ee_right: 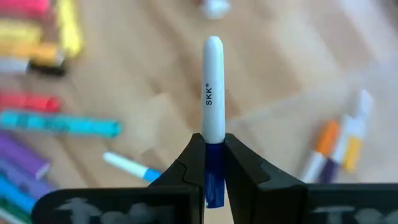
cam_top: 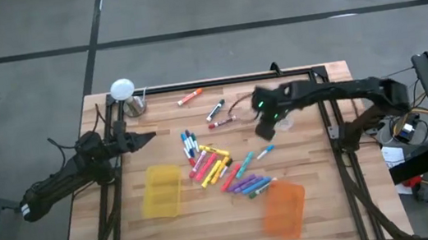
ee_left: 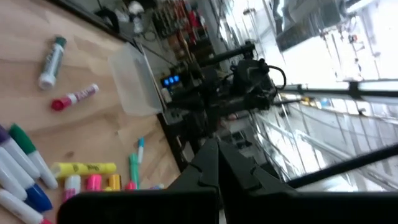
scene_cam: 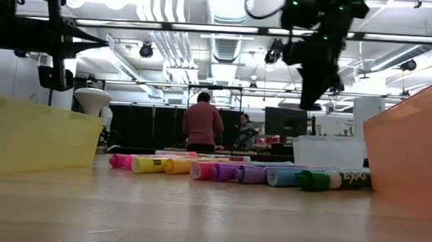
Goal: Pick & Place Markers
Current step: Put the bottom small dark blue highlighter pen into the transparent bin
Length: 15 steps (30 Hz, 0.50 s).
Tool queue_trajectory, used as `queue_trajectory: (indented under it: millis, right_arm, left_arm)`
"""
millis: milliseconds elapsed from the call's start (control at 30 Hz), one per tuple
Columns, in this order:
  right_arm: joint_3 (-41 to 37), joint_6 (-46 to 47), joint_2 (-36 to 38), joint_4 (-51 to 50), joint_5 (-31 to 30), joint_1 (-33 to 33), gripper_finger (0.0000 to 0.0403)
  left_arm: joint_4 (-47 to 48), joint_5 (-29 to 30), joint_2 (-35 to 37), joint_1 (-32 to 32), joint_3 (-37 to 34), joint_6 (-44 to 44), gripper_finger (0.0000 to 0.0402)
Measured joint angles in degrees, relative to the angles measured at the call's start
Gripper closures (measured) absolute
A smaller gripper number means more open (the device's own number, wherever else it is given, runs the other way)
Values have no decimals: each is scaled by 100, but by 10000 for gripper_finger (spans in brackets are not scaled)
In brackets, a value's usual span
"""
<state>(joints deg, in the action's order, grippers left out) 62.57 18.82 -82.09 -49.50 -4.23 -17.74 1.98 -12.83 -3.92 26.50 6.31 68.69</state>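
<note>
Several markers point(cam_top: 219, 167) in many colours lie in a loose heap on the middle of the wooden table point(cam_top: 325, 205); the low view shows them as a row point(scene_cam: 235, 171). My right gripper point(ee_right: 213, 140) hangs above the table right of the heap point(cam_top: 267, 124), shut on a white marker point(ee_right: 212, 87) with a blue end. My left gripper point(ee_left: 217, 163) is shut on nothing and waits at the table's left edge point(cam_top: 147, 139). My right gripper pinches the white marker's blue end point(ee_right: 213, 163) between its two fingers. The fingers point steeply down and lie along the marker. Its white barrel sticks out past the fingertips. The marker is lifted clear of the table.
A yellow bin point(cam_top: 163, 190) stands near-left of the heap and an orange bin point(cam_top: 284, 208) near-right. A clear bin point(scene_cam: 329, 151) stands by my right gripper. Loose markers point(cam_top: 189, 97) point(cam_top: 215, 111) lie toward the far edge, beside a metal cup point(cam_top: 136, 105) and a white round-topped dish.
</note>
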Motion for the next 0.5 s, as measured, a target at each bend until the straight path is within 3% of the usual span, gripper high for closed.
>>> queue_trajectory:
  millis: [233,500]
  right_arm:
    - [-575,830,501,-22,236,-1259,365]
    - [-946,544,-3,286,466,-1879,362]
  left_arm:
    - [5,656,0,0,0,68,401]
    - [15,1219,0,0,0,125,401]
